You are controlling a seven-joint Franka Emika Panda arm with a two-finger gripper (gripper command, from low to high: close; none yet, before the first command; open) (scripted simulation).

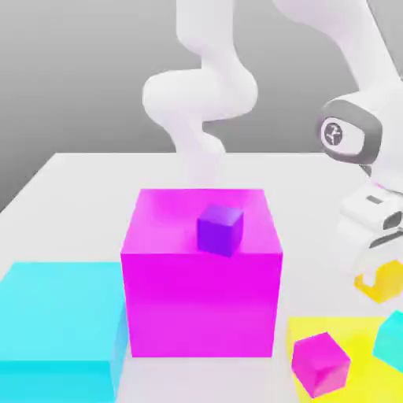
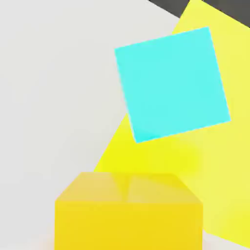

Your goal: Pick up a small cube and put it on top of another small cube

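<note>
At the exterior view's right, my gripper (image 1: 378, 273) points down and is shut on the small orange-yellow cube (image 1: 388, 286), whose upper part is hidden by the white fingers. The hand view has the same small cube (image 2: 128, 210) close up, just beside a flat yellow pad (image 2: 215, 171). A small magenta cube (image 1: 319, 364) and a small cyan cube (image 1: 391, 338) rest on the yellow pad (image 1: 366, 371) in front of the gripper. The cyan cube (image 2: 172, 84) lies on the pad beyond the held cube. A small purple cube (image 1: 219, 229) sits on top of the big magenta block (image 1: 201, 299).
The big magenta block stands mid-table, tall, to the left of the gripper in the exterior view. A wide, lower cyan block (image 1: 59, 323) lies at the front left. The arm's white links (image 1: 201, 102) rise behind the magenta block. The white tabletop (image 1: 86, 177) runs back to its far edge.
</note>
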